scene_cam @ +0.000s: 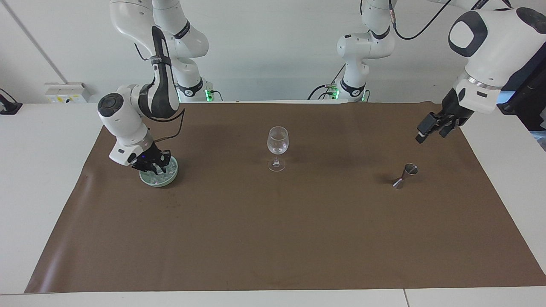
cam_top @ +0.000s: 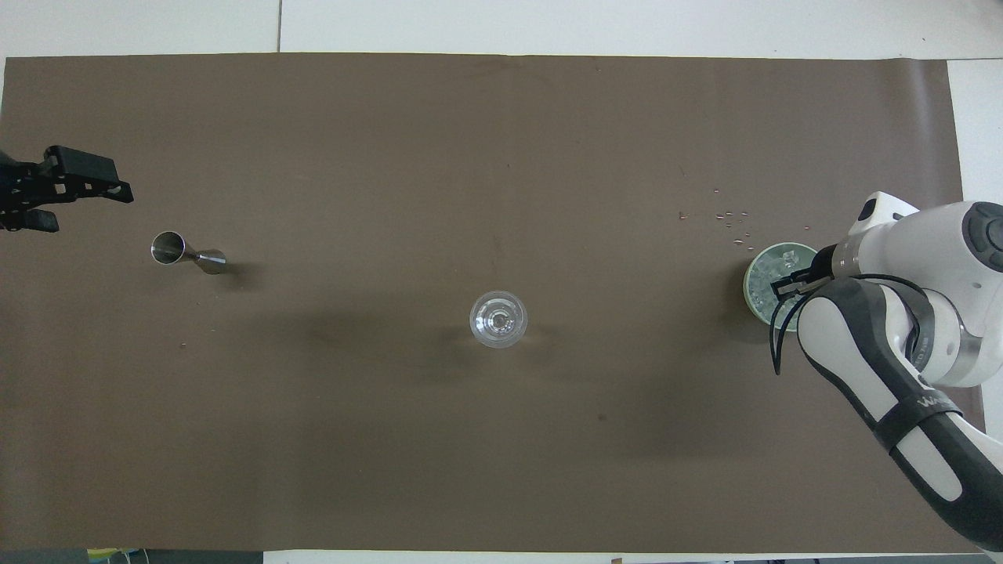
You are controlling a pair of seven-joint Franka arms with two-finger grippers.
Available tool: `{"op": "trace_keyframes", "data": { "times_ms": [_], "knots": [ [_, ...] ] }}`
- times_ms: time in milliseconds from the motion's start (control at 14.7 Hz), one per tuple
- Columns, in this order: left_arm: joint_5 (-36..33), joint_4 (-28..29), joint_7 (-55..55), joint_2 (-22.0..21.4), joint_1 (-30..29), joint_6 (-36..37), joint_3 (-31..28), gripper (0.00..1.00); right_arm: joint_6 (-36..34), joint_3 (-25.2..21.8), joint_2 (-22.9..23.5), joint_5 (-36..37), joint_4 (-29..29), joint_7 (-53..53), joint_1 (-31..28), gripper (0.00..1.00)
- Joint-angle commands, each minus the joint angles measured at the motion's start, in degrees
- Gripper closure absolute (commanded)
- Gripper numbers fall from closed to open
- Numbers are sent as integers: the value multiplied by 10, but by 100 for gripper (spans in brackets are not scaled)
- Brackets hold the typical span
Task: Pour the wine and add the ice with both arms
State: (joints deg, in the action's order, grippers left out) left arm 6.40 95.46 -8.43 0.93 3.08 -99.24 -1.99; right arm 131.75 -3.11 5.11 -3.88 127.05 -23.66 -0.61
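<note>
The right end effector (scene_cam: 158, 167), closed among the ice (scene_cam: 164, 174) in the bowl (scene_cam: 147, 179), may lift nothing (cubes slip); the left end effector (scene_cam: 431, 130) hangs open, empty, above the desk.

Plain white wall (scene_cam: 273, 51), white table (scene_cam: 42, 170) under a brown mat (scene_cam: 273, 238)

A brown mat (cam_top: 501, 439) covers the table. A clear stemmed glass (cam_top: 498, 319) stands at its middle. Toward the left arm's end, a metal jigger (cam_top: 186, 254) stands upright; the left gripper (cam_top: 74, 184) hangs over the mat's edge by it. At the right arm's end, the right gripper (cam_top: 790, 285) reaches into a pale green bowl (cam_top: 754, 270) of ice (cam_top: 764, 276), perhaps gripping a cube. Small specks (cam_top: 730, 218) lie just farther from the robots.
</note>
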Motion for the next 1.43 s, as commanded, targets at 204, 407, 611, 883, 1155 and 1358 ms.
{"op": "trace_keyframes", "data": {
  "times_ms": [204, 407, 611, 883, 1155, 1358],
  "knots": [
    [-51, -7, 90, -24, -11, 62, 12, 0, -97, 11, -13, -10, -87, 49, 25, 91],
    [-63, -21, 90, -23, -28, 85, 35, 0, -172, 42, -2, -9, -179, 141, 46, 91],
    [-63, -20, 107, -25, -35, 120, 48, 0, -215, 44, 23, -3, -262, 274, 130, 91],
    [-63, -14, 113, -30, -37, 117, 49, 0, -257, 43, 65, 1, -382, 468, 255, 95],
    [-63, -14, 118, -30, -37, 110, 49, 0, -249, 43, 81, 18, -404, 551, 331, 95],
    [-63, -14, 139, -30, -38, 110, 49, 0, -221, 44, 80, 18, -371, 574, 352, 94]
  ]
}}
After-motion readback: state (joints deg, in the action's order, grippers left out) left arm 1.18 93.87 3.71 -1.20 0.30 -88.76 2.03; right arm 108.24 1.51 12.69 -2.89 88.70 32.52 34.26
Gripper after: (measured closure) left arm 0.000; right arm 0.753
